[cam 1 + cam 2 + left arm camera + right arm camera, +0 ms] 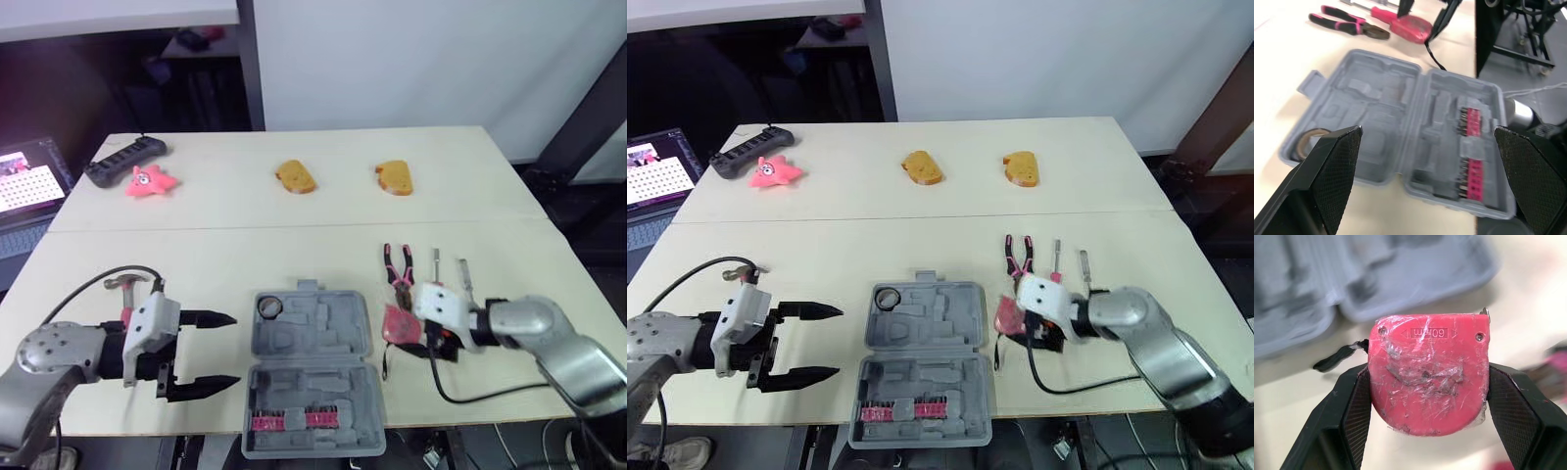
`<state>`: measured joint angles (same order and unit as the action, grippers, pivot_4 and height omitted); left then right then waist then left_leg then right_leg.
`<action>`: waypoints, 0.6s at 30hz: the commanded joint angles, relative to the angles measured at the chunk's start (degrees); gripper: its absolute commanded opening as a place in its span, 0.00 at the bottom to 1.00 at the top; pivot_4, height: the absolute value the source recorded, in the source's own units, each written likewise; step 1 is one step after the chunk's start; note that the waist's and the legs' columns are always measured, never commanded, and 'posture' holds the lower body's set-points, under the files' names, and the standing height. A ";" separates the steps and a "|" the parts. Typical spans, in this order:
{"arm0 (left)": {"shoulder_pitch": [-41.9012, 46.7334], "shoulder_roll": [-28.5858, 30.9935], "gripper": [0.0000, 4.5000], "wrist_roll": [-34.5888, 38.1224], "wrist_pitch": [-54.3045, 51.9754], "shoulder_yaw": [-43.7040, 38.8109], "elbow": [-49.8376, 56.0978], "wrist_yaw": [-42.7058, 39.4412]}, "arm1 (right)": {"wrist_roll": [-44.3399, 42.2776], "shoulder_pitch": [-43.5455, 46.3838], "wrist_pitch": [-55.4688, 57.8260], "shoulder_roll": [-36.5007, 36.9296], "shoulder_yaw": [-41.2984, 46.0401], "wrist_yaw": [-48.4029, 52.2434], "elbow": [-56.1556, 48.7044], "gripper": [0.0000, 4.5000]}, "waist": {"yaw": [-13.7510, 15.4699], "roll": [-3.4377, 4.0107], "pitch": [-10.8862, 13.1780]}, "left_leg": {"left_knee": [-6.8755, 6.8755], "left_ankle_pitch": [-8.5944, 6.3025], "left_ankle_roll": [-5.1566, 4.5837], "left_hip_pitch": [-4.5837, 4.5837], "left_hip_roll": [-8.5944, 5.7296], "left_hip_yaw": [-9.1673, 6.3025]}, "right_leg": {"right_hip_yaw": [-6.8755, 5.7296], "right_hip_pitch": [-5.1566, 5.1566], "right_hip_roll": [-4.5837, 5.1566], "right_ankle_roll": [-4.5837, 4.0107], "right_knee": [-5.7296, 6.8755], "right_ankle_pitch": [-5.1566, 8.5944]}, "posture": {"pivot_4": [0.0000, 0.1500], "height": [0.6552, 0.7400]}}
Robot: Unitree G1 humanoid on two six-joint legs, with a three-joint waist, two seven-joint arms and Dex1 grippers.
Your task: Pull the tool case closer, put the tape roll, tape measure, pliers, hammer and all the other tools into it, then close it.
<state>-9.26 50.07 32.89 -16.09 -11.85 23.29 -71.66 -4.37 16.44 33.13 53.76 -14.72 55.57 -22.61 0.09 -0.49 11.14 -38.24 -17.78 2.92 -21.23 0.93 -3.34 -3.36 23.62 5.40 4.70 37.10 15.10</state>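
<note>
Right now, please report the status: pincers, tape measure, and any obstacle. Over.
Left pincer open, beside open tool case. Right pincer shut on tape measure, just right of case. Nothing between it and case; pliers lie farther back.

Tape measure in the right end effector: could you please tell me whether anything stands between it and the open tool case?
Nothing visible does. The right end effector holds the tape measure just beside the open tool case's right edge, with no object between them.
</note>
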 commanded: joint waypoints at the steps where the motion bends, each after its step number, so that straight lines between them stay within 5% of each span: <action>1: -0.46 -0.96 1.00 -1.42 2.48 -0.09 -0.22 0.84 | -0.19 11.57 10.15 -1.73 -5.78 5.41 -0.68 0.66 | -0.36 0.00 0.00 | 0.00 0.00 0.00 0.00 0.00 -0.02 | 0.00 0.01 -0.01 -0.01 0.01 0.00 | 1.00 1.00; 9: -4.23 -2.26 1.00 -2.93 4.72 -1.45 0.80 2.71 | 0.06 30.84 21.27 -7.82 -19.30 13.24 4.79 0.66 | -0.78 0.00 0.00 | 0.03 0.00 0.00 -0.15 0.00 -0.06 | 0.01 0.14 0.01 0.00 0.02 -0.01 | 1.00 1.00; 18: -7.42 -2.85 1.00 -2.65 5.35 -2.87 2.93 5.03 | 10.37 35.85 11.22 -14.47 -30.70 11.88 17.82 0.66 | -0.88 0.00 0.00 | 0.02 0.00 0.00 -0.17 -0.01 -0.04 | 0.02 0.23 0.00 0.00 0.10 -0.01 | 1.00 1.00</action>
<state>-16.04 47.25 30.06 -11.86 -12.87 24.17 -66.99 4.07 51.24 46.62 40.18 -45.01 67.81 -5.27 -0.79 -0.49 11.14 -38.21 -17.78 2.92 -21.42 0.92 -3.36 -3.32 23.89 5.40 4.70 37.20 15.09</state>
